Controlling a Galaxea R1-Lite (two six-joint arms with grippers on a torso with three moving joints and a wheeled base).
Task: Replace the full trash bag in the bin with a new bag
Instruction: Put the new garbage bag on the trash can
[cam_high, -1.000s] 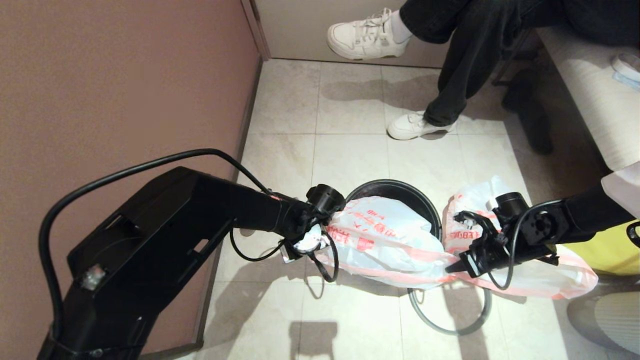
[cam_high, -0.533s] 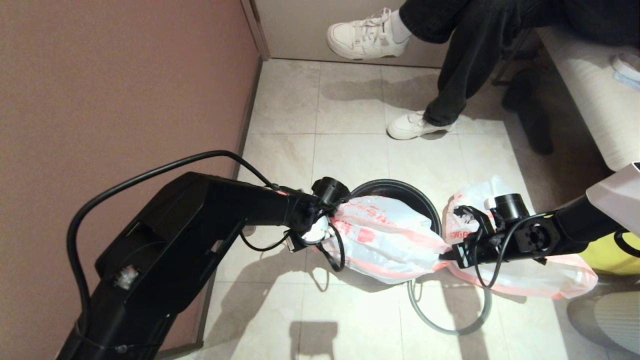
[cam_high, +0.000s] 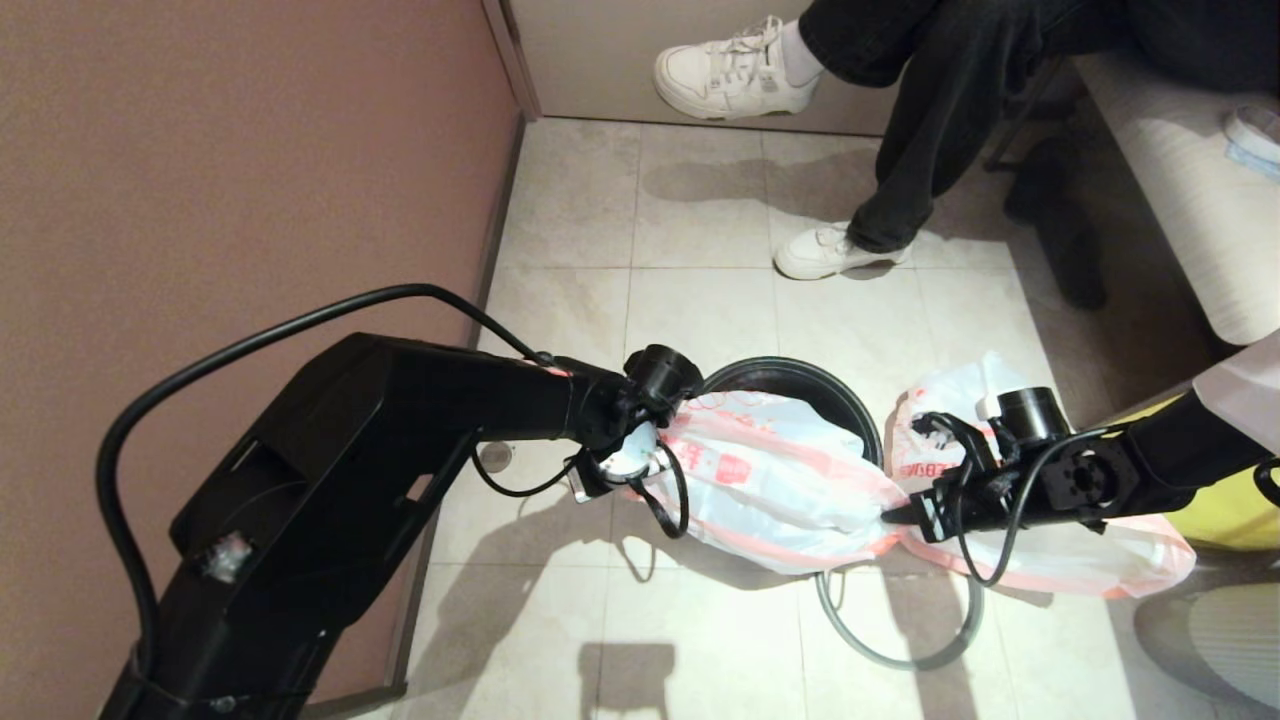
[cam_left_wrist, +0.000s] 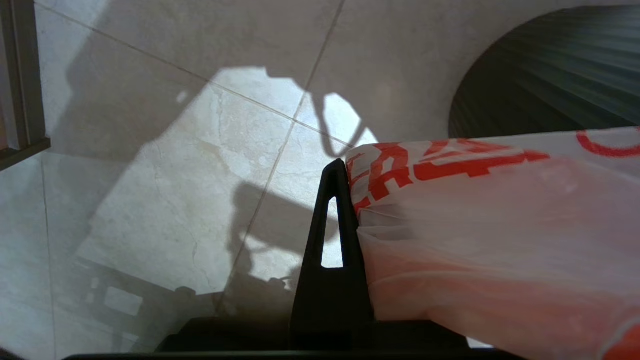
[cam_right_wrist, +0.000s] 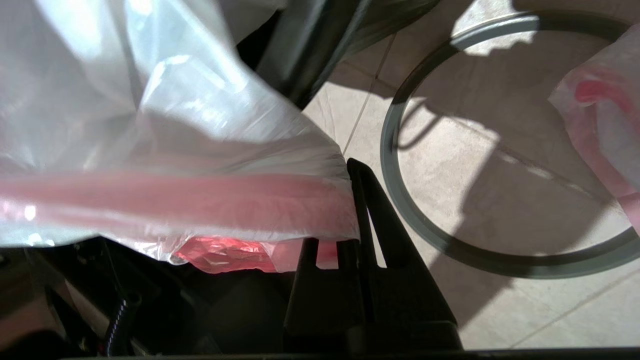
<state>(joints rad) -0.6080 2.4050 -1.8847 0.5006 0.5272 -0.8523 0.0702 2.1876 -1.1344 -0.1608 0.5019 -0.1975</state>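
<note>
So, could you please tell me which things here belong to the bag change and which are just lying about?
Job:
new bag, held by left gripper and right gripper
bin
grey ring
full trash bag

Lying about:
person's shoes
yellow object

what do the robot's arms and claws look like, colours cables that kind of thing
Both arms are matte black. The left arm has a bulky angular shell with a thick black cable looping over it and a thinner one hanging at the wrist. The right arm is slimmer, with a round joint and looped black wires. Each wrist carries a short black cylinder. The left claw and right claw have slim black tapered fingers.
</note>
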